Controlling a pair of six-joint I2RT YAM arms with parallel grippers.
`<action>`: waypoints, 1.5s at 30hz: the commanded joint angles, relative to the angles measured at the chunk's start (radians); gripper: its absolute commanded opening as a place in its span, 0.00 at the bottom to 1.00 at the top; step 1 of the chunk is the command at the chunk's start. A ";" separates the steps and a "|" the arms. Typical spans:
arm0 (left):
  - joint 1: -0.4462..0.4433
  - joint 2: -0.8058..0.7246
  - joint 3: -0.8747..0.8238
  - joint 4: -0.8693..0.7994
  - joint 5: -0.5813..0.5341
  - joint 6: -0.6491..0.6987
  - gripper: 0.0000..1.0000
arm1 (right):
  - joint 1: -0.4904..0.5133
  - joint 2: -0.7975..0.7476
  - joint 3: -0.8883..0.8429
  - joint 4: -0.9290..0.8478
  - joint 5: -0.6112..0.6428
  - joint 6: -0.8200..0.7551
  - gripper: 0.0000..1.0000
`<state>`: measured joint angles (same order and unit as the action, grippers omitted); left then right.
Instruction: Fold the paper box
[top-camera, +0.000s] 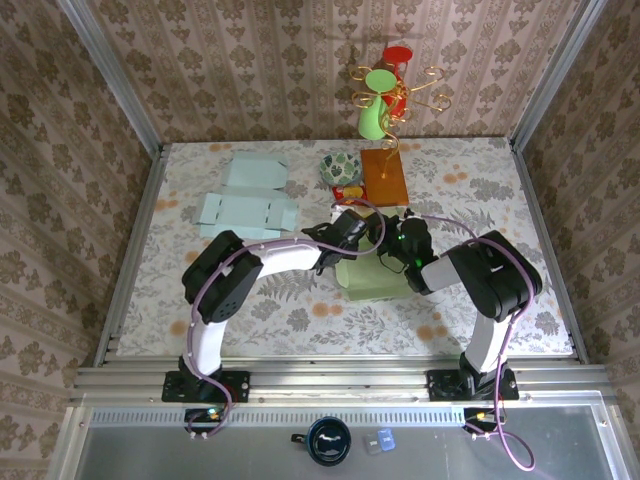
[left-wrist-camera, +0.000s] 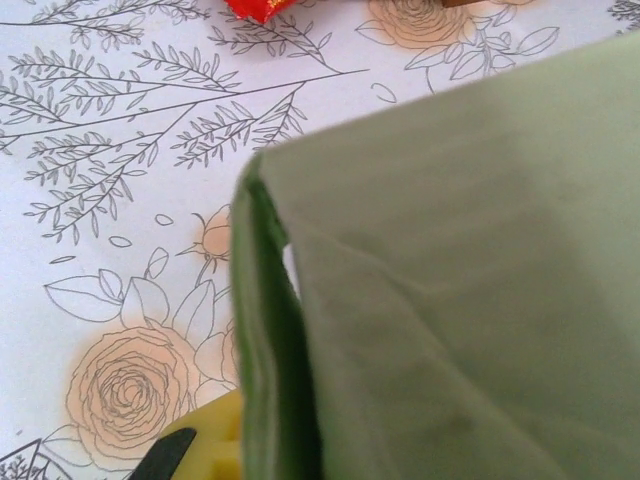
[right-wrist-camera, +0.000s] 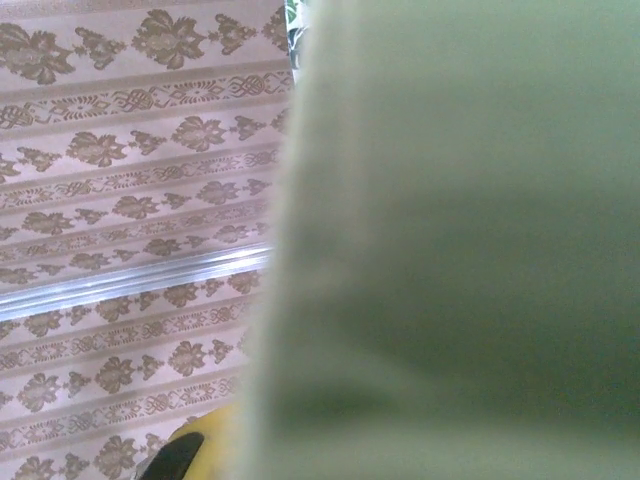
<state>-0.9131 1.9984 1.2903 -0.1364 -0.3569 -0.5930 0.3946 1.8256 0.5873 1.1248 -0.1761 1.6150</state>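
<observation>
The green paper box (top-camera: 368, 277) lies mid-table, part-folded, with one panel raised between the two arms. My left gripper (top-camera: 351, 231) reaches in from the left at the box's far edge and is shut on a green flap. In the left wrist view the folded green panels (left-wrist-camera: 450, 300) fill the right side, and one yellow finger (left-wrist-camera: 205, 448) shows at the bottom beside the fold. My right gripper (top-camera: 404, 246) meets the box from the right and is shut on it. In the right wrist view the green sheet (right-wrist-camera: 460, 250) is blurred and very close, with a yellow finger (right-wrist-camera: 205, 450) at its lower left.
One flat pale-blue box blank lies at the back left. A patterned bowl (top-camera: 341, 166), a red packet (top-camera: 350, 190) and an orange-brown board (top-camera: 383, 177) sit just behind the grippers. A green vase and gold stand (top-camera: 377, 112) are at the back wall.
</observation>
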 joint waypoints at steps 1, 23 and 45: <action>-0.004 0.006 0.032 -0.059 -0.071 -0.038 0.00 | 0.034 -0.028 -0.009 -0.116 -0.031 0.013 0.16; 0.236 -0.171 0.037 -0.062 0.680 0.090 0.00 | -0.461 -0.646 0.566 -1.518 -0.372 -0.764 0.68; 0.382 -0.110 0.201 -0.442 1.105 0.143 0.00 | -0.427 -0.513 0.528 -1.301 -0.684 -0.856 0.48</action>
<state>-0.5411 1.8736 1.4540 -0.5228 0.6930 -0.4778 -0.0559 1.3029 1.1213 -0.2195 -0.7658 0.8005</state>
